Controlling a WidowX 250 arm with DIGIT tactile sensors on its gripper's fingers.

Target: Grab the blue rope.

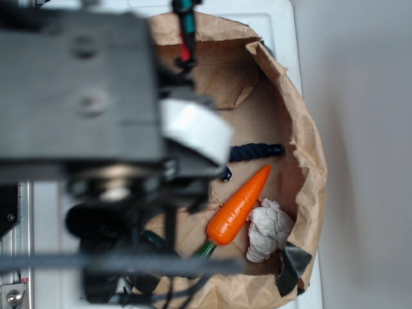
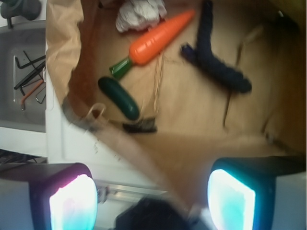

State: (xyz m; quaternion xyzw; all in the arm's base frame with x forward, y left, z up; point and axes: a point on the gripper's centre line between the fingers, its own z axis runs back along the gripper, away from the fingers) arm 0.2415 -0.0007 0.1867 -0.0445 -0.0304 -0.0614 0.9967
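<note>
Your tool (image 2: 152, 201) hangs released, empty, pads (image 2: 72, 203) spread wide to straddle a target. The rope (image 2: 216, 60) lies bent on the bag (image 2: 192, 148) floor just beside the carrot (image 2: 156, 38), not touching it, well clear of the tool.

The blue rope (image 2: 216, 62) is twisted fibre, matt and rough. The brown paper bag (image 2: 192, 124) is creased and dull. The toy carrot (image 2: 158, 38) – smooth plastic, faintly glossy – lies beside crumpled white cloth (image 2: 139, 14).
</note>
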